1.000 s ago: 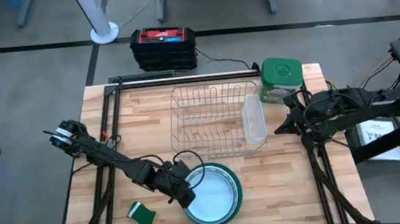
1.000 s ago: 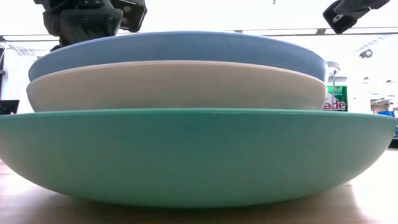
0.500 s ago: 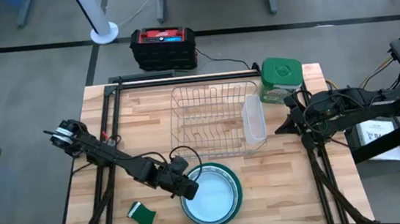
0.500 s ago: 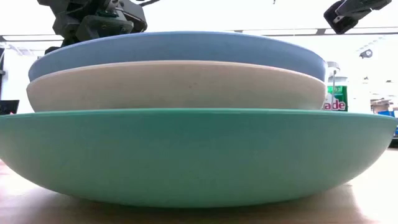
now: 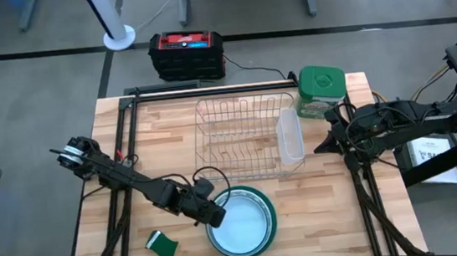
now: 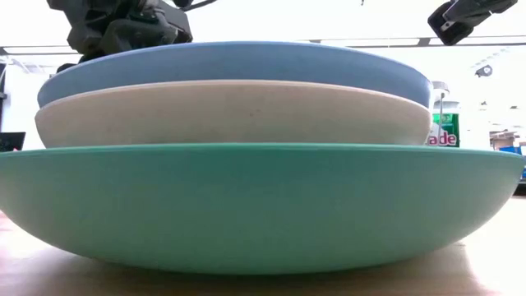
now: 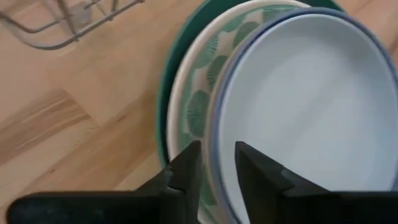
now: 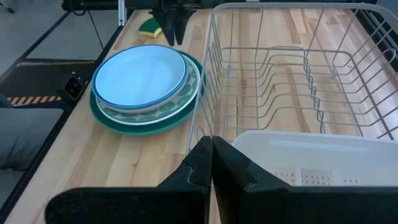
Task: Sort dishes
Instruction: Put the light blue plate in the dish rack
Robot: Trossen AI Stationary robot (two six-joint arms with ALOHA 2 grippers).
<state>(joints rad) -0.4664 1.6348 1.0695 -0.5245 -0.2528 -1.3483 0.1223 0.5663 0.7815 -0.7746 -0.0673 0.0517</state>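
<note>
Table (image 5: 171,142) holds wire rack (image 5: 246,135), then 3-plate stack near front edge — teal-rimmed plate (image 6: 263,205), cream plate (image 6: 230,115), blue plate (image 5: 244,225) on top. Left gripper (image 7: 214,168), fingers slightly apart, straddles blue rim. Risk: pinching cream rim too — lifting 2. Low and wrist views show layering. Right gripper (image 8: 211,152) closed, idle beside rack.

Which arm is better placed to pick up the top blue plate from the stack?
Left. Its tool sits at the blue plate's rim, open fingers straddling the edge. The right tool waits shut beyond the rack, well away from the stack.
</note>
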